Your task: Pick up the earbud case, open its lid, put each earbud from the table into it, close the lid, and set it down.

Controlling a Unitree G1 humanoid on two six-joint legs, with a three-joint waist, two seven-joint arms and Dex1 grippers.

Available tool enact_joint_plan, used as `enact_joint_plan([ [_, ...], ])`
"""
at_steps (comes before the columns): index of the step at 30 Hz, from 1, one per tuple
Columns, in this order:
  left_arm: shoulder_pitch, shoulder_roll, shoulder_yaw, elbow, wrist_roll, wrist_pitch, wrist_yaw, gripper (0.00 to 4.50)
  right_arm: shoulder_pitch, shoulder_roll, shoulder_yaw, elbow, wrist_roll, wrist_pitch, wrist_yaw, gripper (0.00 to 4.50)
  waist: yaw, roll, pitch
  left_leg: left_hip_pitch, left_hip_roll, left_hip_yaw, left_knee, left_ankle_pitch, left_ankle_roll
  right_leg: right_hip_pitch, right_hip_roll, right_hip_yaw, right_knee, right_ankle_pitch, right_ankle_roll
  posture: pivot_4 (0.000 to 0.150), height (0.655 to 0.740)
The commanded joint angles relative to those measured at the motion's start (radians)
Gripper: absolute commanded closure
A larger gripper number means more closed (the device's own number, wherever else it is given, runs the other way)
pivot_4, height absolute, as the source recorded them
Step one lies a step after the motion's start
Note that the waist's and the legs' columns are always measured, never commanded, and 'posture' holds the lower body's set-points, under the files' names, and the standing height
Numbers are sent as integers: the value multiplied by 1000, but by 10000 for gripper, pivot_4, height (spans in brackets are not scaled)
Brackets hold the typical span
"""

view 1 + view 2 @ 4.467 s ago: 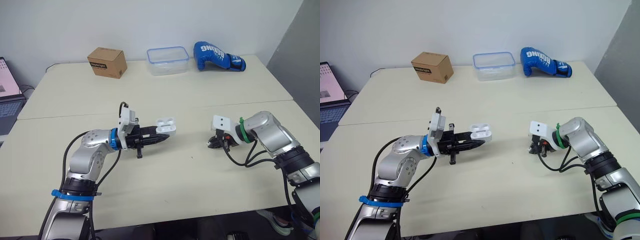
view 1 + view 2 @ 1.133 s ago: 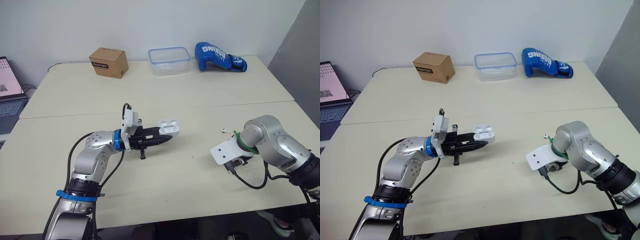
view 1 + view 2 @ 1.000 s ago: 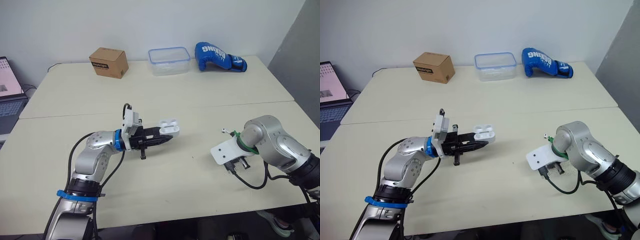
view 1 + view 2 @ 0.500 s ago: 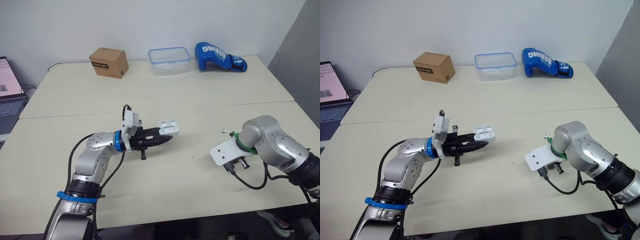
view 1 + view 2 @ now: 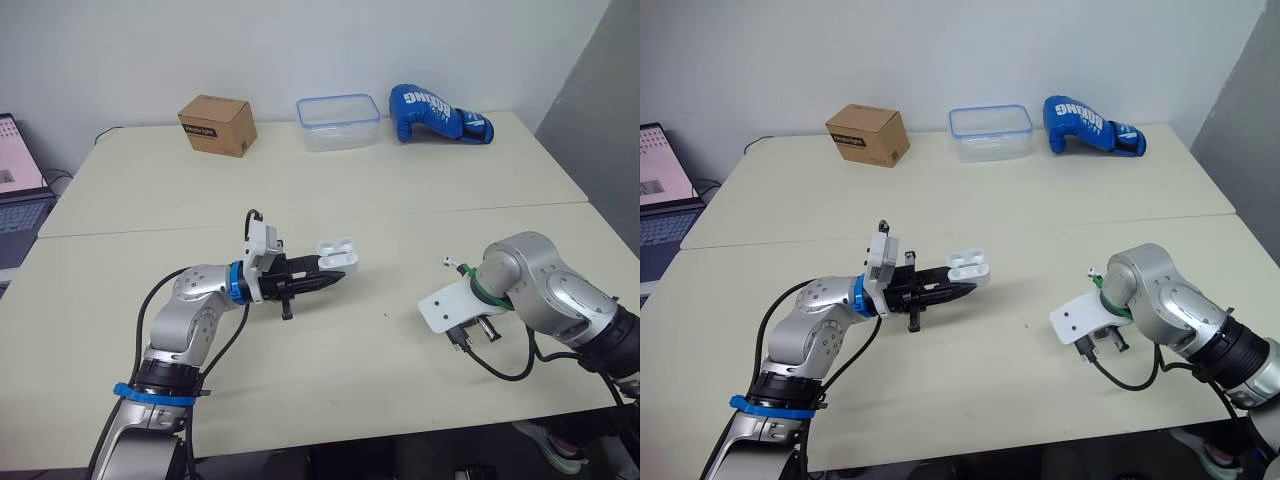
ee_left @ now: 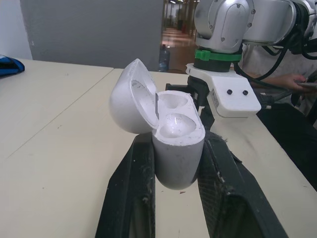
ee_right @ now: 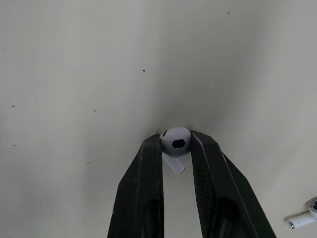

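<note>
- Two earbuds are counted in total, and one case.
- Near right: the right gripper (image 7: pixel 176 145) points down at the table (image 5: pixel 300 190). Its two black fingers pinch one earbud (image 7: pixel 176 139) by the round head, right at the tips, and the short stem lies between the fingers. Whether this earbud touches the table top I cannot tell.
- Just a bit farther, near the right wrist, the second earbud (image 5: pixel 450 263) lies alone on the table, apart from the gripper.
- Middle left: the left gripper (image 5: pixel 322 276) reaches to the right, above the table. Its two fingers are pressed on both sides of the one earbud case (image 5: pixel 337 251), which is held in the air with the opening up.
- The lid (image 6: pixel 131 96) of the case stands open, tilted back on its hinge. The two sockets inside are both empty.
- Left edge: one laptop (image 5: pixel 18 190) with the screen on stands beside the table.
- Far edge of the table, three things in a row, well apart from both grippers: one cardboard box (image 5: pixel 214 124) on the left, one clear plastic container (image 5: pixel 337 121) with a blue rim in the middle, one blue boxing glove (image 5: pixel 438 112) on the right.
</note>
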Motion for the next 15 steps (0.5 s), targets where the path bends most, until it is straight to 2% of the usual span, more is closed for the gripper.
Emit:
enact_joint_plan([
  [1,-5,-3,5,-24,-6,-22,-3,37473,-5,8,-30,-31,3,26,62,40792,0,0,0,0,0,0,0,0,0,0,0,0,0,0,0,1500,7307],
  [8,-28,-8,16,38,-7,-54,-22,37473,53,45,-234,-82,191,192,-6,40792,1,0,0,0,0,0,0,0,0,0,0,0,0,0,0,1500,7307],
  [13,-53,-10,15,92,-2,-72,-42,37473,157,168,-482,-195,380,532,-108,40792,3,0,0,-1,0,-1,0,0,0,0,0,-1,0,0,0,1500,7307],
  [15,-62,-8,13,110,-2,-74,-54,37473,219,259,-606,-272,475,657,-164,40792,4,0,0,-1,0,-2,0,0,0,0,0,-1,0,0,0,1500,7307],
])
